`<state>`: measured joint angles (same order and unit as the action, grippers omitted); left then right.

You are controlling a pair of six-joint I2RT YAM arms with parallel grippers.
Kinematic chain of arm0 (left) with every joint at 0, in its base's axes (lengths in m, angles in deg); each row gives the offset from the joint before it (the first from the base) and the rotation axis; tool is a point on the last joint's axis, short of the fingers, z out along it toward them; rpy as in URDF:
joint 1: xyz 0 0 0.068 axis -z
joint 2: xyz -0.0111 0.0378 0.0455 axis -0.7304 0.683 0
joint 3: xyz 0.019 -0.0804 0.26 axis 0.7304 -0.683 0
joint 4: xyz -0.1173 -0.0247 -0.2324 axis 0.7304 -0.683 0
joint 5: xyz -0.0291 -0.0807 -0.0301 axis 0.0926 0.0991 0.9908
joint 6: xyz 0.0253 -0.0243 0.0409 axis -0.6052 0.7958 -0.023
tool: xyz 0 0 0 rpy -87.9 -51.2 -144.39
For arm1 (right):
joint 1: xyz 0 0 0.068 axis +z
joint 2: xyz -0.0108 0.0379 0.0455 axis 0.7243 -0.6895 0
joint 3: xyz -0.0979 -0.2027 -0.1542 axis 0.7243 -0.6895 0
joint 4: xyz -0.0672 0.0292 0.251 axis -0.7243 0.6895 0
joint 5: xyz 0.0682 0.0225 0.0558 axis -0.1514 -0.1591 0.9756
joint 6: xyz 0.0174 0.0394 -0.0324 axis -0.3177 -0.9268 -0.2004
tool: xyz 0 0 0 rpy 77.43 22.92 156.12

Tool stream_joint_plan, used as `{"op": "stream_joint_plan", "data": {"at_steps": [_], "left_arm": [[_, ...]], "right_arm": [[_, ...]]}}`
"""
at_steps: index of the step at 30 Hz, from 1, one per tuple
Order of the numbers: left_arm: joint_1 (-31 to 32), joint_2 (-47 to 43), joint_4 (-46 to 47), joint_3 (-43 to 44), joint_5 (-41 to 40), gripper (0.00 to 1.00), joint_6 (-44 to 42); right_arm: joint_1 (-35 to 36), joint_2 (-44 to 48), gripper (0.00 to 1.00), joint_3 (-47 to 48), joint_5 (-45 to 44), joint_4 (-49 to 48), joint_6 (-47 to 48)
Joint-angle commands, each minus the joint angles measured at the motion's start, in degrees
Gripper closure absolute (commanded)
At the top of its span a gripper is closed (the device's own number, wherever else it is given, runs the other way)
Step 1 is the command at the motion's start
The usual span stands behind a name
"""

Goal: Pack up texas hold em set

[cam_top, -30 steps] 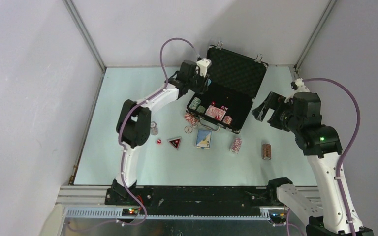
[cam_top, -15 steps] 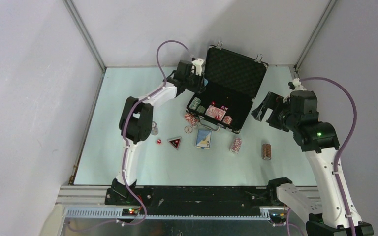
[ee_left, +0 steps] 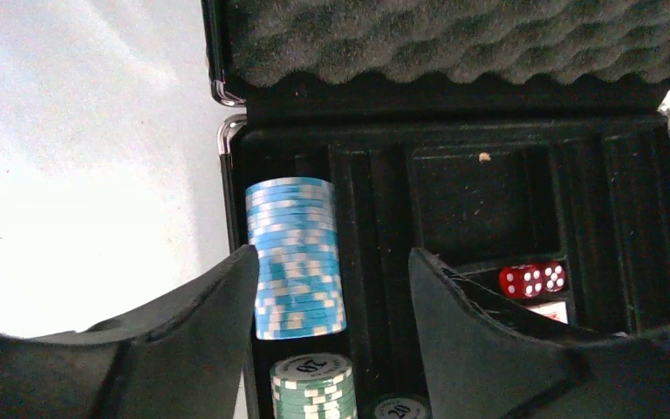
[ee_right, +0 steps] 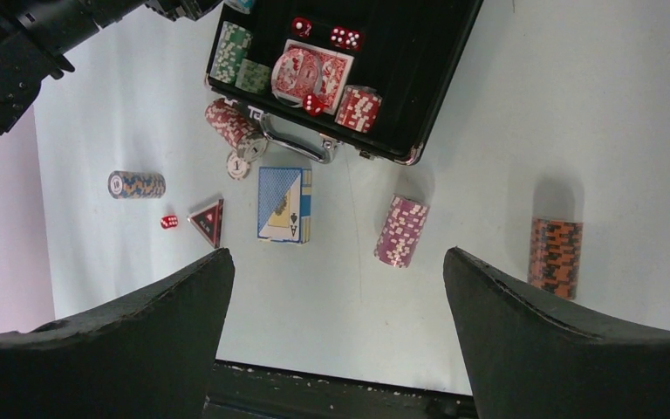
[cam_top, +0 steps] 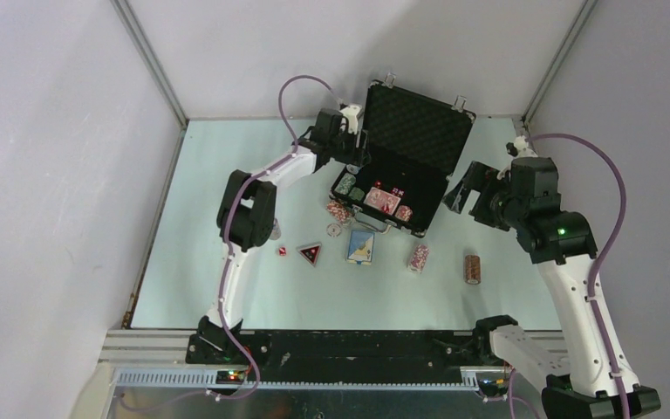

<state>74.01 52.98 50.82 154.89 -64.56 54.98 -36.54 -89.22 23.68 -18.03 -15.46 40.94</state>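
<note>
Our left fingers (ee_left: 201, 323) stand spread over the left end of the briefcase (ee_left: 454, 52). The blue chip stack (ee_left: 295, 257) lies on its side between them in the outermost groove. One finger's tip sits right at the stack's edge and the other is well apart from it, so we judge nothing is pinched. The step in hand looks like leaving this stack seated and getting clear. To do it well we should lift straight up with the fingers kept wide. The finger at the chips must not drag them out of the groove, and neither should it knock the green chip stack (ee_left: 312, 384) just below or catch the case wall beside it. Two red dice (ee_left: 532, 279) sit in a compartment further right, out of our way. The left arm (cam_top: 270, 175) reaches long and low across the counter (cam_top: 256, 298) to the case's far left corner, wrist pitched down over the tray. Our right fingers (ee_right: 140, 332) are also spread and hold nothing. They hover to the right of the case, the right arm (cam_top: 567, 262) raised with its elbow bent. Below them, loose on the counter, lie a red-and-white chip stack (ee_right: 400, 230), an orange chip stack (ee_right: 556, 255) and the blue card deck (ee_right: 283, 204).
</note>
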Motion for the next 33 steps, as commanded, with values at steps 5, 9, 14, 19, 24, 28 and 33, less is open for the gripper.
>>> {"op": "stream_joint_plan", "data": {"at_steps": [5, 9, 14, 19, 24, 28, 33], "left_arm": [[-0.2, -3.5, 1.9, 1.4, -1.5, 0.23, -1.0], [-0.5, -5.7, 2.0, 0.4, -1.8, 0.22, -0.7], [-0.5, -11.6, 1.0, -3.0, -1.3, 0.22, -0.4], [-0.5, -22.8, 4.3, -16.0, -0.8, 0.21, 0.5], [-0.5, -31.9, 5.0, -26.0, -1.6, 0.2, -0.3], [-0.5, -38.9, 5.1, -30.7, -3.3, 0.2, 0.0], [-0.5, -44.8, 7.1, -36.5, -2.8, 0.2, 4.3]], "right_arm": [[-0.5, -0.8, 0.07, 0.4, 1.3, -2.4, 1.8], [-0.6, -1.4, 0.07, 0.4, 0.4, -2.1, 1.6], [-0.8, -4.5, 0.08, 0.4, -1.8, 0.7, 1.5], [-1.5, -7.2, 0.07, -2.2, -3.4, 1.7, 3.7], [-4.7, -9.7, 0.07, -5.5, -3.8, 4.8, 5.7], [-8.0, -10.0, 0.1, -10.7, -2.2, 4.7, 3.7], [-8.7, -9.7, 0.14, -15.1, -3.6, 3.8, 0.9]]}}
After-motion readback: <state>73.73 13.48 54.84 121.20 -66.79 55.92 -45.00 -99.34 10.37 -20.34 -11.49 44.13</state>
